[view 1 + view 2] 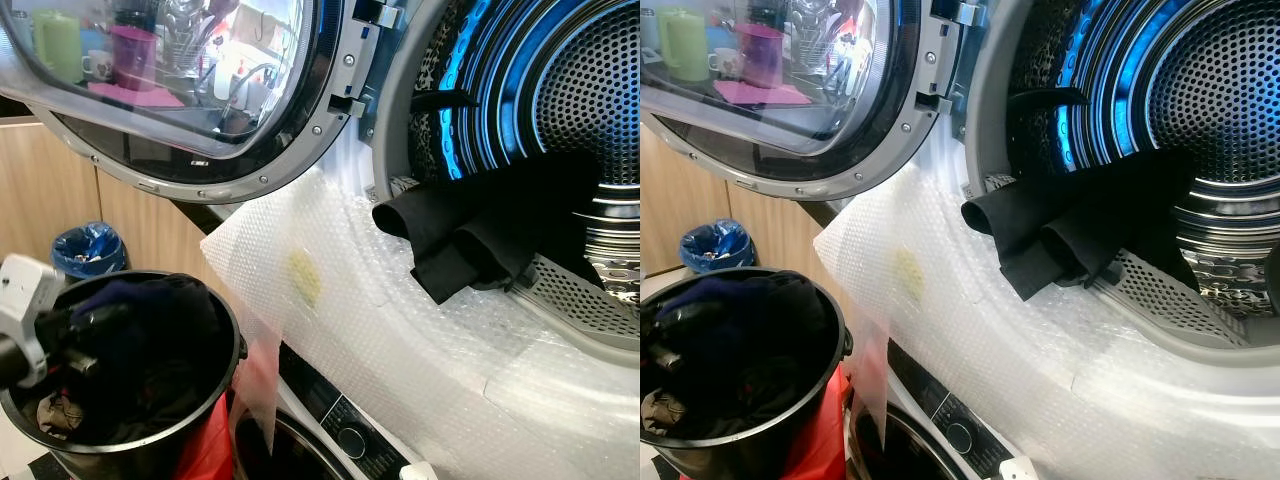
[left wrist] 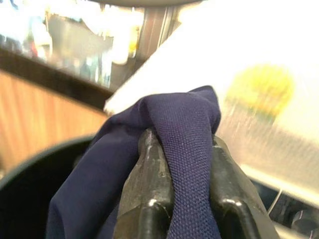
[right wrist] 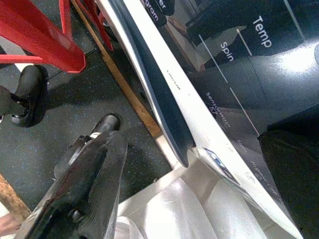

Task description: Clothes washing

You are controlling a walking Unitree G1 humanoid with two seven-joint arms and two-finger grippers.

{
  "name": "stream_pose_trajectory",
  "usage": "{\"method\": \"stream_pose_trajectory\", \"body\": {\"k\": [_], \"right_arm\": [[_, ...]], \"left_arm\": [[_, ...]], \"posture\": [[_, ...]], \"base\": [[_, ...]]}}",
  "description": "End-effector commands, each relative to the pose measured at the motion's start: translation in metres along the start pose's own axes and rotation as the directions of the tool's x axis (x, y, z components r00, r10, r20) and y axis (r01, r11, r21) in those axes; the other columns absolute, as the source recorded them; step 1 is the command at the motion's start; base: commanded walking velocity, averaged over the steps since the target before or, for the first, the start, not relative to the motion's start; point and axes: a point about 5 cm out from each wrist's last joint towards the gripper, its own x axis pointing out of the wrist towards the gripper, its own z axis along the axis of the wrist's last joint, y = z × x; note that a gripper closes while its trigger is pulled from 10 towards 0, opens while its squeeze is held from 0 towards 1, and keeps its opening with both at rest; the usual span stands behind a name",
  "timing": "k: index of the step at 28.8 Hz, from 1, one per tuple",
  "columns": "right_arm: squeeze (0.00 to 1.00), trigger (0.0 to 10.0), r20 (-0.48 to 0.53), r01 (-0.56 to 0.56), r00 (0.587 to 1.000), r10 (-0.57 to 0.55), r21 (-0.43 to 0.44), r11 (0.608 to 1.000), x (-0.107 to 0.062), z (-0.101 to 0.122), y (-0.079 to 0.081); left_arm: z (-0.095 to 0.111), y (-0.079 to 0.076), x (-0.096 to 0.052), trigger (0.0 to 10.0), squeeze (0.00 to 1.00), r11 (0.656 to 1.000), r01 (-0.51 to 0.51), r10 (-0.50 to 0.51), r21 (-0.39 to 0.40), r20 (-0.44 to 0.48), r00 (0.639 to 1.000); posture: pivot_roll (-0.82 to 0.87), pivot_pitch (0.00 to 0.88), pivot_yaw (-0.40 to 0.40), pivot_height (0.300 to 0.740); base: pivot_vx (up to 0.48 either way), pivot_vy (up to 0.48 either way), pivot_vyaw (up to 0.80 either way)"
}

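Black plastic forms the laundry bucket (image 1: 150, 440) at lower left, which holds dark clothes; the left gripper (image 2: 182, 199) sits over its opening with both fingers (image 2: 149, 194) clamped on a fold of navy blue fabric (image 2: 184, 149). A black garment (image 1: 470, 235) hangs over the lip of the open upper drum (image 1: 1220, 90), half inside and half out, above the bubble wrap (image 1: 420, 340) covering the machine front. The right gripper (image 3: 84, 194) hangs low beside the lower machine's control panel (image 3: 234, 99); whether its fingers are open cannot be told.

Blue-lined bin (image 1: 88, 250) by wood cabinets (image 1: 40, 190); perhaps mugs reflected.
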Motion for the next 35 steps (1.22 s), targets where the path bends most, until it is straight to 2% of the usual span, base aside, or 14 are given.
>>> {"method": "stream_pose_trajectory", "body": {"k": [1, 4, 7, 10, 18, 21, 24, 28, 29, 30, 32, 33, 34, 35], "right_arm": [[0.00, 10.0, 0.048, 0.016, 0.999, -0.017, 0.020, 1.000, -0.002, 0.010, -0.007], [0.00, 10.0, 0.079, 0.006, 0.997, -0.010, 0.050, 0.999, -0.003, 0.017, -0.008], [0.00, 10.0, 0.096, -0.011, 0.995, 0.006, 0.059, 0.998, -0.003, 0.021, -0.009], [0.00, 10.0, 0.124, -0.065, 0.991, 0.054, 0.085, 0.994, -0.004, 0.026, -0.007], [0.00, 10.0, 0.183, -0.140, 0.976, 0.118, 0.113, 0.984, -0.006, 0.036, -0.007], [0.00, 10.0, 0.195, -0.259, 0.948, 0.250, 0.019, 0.966, -0.009, 0.039, -0.003], [0.00, 10.0, 0.191, -0.288, 0.939, 0.287, -0.021, 0.957, -0.010, 0.039, -0.003], [0.00, 10.0, 0.138, -0.391, 0.905, 0.402, -0.100, 0.915, -0.016, 0.029, -0.014], [0.00, 10.0, 0.074, -0.461, 0.876, 0.476, -0.163, 0.872, -0.020, 0.020, -0.020], [0.00, 10.0, 0.074, -0.461, 0.876, 0.476, -0.163, 0.872, -0.020, 0.020, -0.020], [0.00, 10.0, 0.014, -0.551, 0.826, 0.563, -0.191, 0.812, -0.026, 0.011, -0.024], [0.00, 10.0, 0.014, -0.551, 0.826, 0.563, -0.191, 0.812, -0.026, 0.011, -0.024], [0.00, 10.0, -0.009, -0.601, 0.791, 0.612, -0.202, 0.774, -0.029, 0.009, -0.025], [0.00, 10.0, -0.027, -0.674, 0.727, 0.686, -0.217, 0.706, -0.034, 0.006, -0.025]], "left_arm": [[0.021, -0.013, 0.005, 0.0, 0.00, 0.998, 0.058, -0.059, 0.018, 0.102, 0.993], [0.044, -0.027, 0.013, 0.0, 0.00, 0.996, 0.092, -0.084, -0.024, 0.224, 0.971], [0.059, -0.037, 0.022, 0.0, 0.00, 0.992, 0.121, -0.104, -0.044, 0.283, 0.954], [0.079, -0.057, 0.036, 0.0, 0.00, 0.978, 0.209, -0.193, -0.012, 0.327, 0.925], [0.119, -0.078, 0.056, 0.0, 0.00, 0.954, 0.297, -0.292, 0.050, 0.389, 0.874], [0.125, -0.093, 0.064, 0.0, 0.00, 0.928, 0.368, -0.361, 0.058, 0.384, 0.850], [0.123, -0.096, 0.067, 0.0, 0.00, 0.923, 0.381, -0.374, 0.058, 0.373, 0.849], [0.109, -0.096, 0.070, 0.0, 0.00, 0.924, 0.381, -0.364, 0.016, 0.334, 0.869], [0.107, -0.094, 0.070, 0.0, 0.00, 0.928, 0.374, -0.355, 0.007, 0.331, 0.874], [0.107, -0.094, 0.070, 0.0, 0.00, 0.928, 0.374, -0.355, 0.007, 0.331, 0.874], [0.105, -0.094, 0.070, 0.0, 0.00, 0.930, 0.368, -0.349, 0.001, 0.325, 0.879], [0.105, -0.094, 0.070, 0.0, 0.00, 0.930, 0.368, -0.349, 0.001, 0.325, 0.879], [0.103, -0.094, 0.070, 0.0, 0.00, 0.931, 0.366, -0.345, -0.003, 0.322, 0.882], [0.101, -0.094, 0.070, 0.0, 0.00, 0.932, 0.362, -0.341, -0.008, 0.317, 0.885]], "posture": [[0.31, 0.016, -0.264, 0.740], [0.32, 0.009, -0.257, 0.740], [0.32, 0.008, -0.253, 0.740], [0.32, 0.003, -0.239, 0.740], [0.31, 0.000, -0.212, 0.740], [0.30, 0.000, -0.192, 0.740], [0.29, 0.000, -0.188, 0.740], [0.28, 0.000, -0.184, 0.740], [0.27, 0.000, -0.189, 0.740], [0.27, 0.000, -0.189, 0.740], [0.27, 0.000, -0.193, 0.740], [0.27, 0.000, -0.193, 0.740], [0.27, 0.000, -0.198, 0.740], [0.27, 0.000, -0.198, 0.740]], "base": [[0.000, 0.000, 0.00], [0.000, 0.000, 0.00], [0.000, 0.000, 0.00], [0.000, 0.000, 0.00], [0.000, 0.000, 0.00], [0.000, 0.000, 0.00], [0.000, 0.000, 0.00], [0.000, 0.000, 0.00], [0.000, 0.000, 0.00], [0.000, 0.000, 0.00], [0.000, 0.000, 0.00], [0.000, 0.000, 0.00], [0.000, 0.000, 0.00], [0.000, 0.000, 0.00]]}}
